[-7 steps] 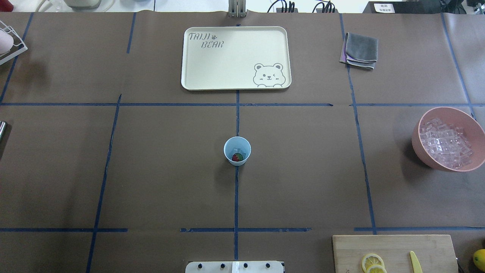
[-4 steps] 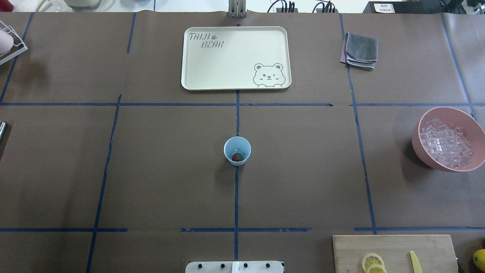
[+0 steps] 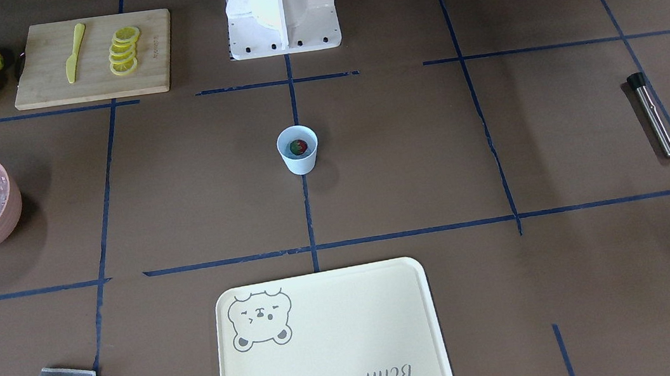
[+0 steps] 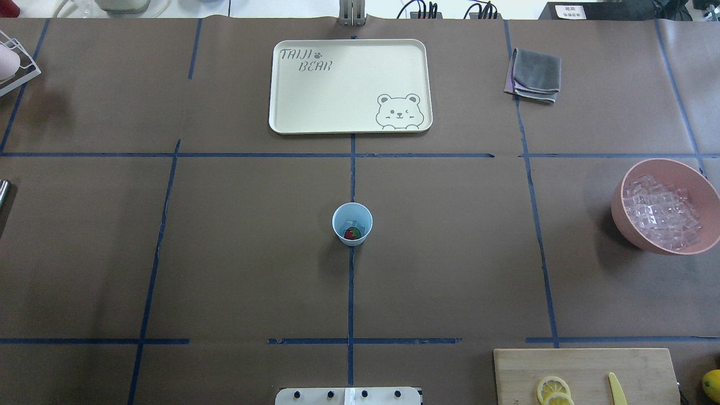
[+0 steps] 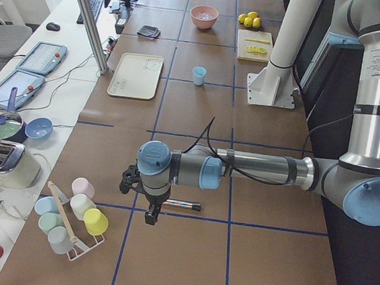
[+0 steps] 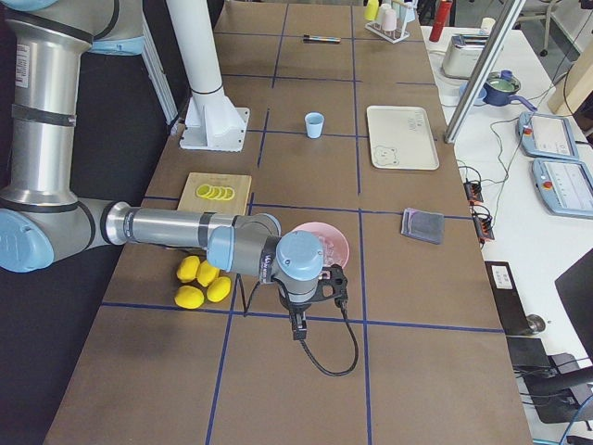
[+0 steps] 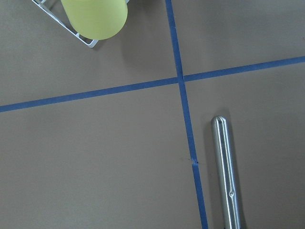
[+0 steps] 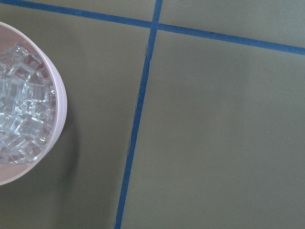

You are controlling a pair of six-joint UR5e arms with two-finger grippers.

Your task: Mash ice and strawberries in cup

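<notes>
Centrally, tapered pale-blue plastic cup (image 4: 338,223) holds red strawberry (image 4: 351,234), glassy ice (image 4: 353,219)

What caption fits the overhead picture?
Blue cup holding a strawberry stands mid-table; pink bowl of ice at right.

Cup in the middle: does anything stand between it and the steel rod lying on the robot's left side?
Nothing visible does. Between the cup and the steel rod the front-facing view shows only table cover and blue tape lines. The cream tray lies off that line, farther from the robot.
</notes>
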